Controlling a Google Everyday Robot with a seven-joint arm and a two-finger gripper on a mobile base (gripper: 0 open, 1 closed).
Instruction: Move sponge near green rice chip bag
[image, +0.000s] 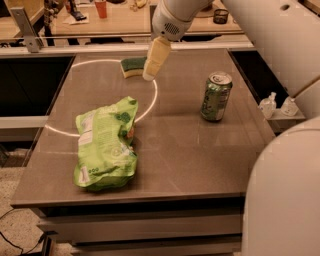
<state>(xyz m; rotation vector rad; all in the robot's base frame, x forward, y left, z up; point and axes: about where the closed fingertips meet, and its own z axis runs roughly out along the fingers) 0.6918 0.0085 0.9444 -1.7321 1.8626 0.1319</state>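
Observation:
The sponge (132, 66), dark green on top with a pale yellow base, lies at the far middle of the table. The green rice chip bag (105, 143), crinkled lime-green foil with white patches, lies on the near left part of the table. My gripper (150, 74) hangs down from the white arm, its cream finger tips well above the table, in front of the sponge's right end in the view and partly covering it. The sponge rests on the table surface.
A green soda can (216, 96) stands upright on the right side of the table (190, 160). A bright light ring arcs across the tabletop. Two small bottles (278, 105) sit on a shelf right of the table. A wooden counter with a cup (101, 8) is behind.

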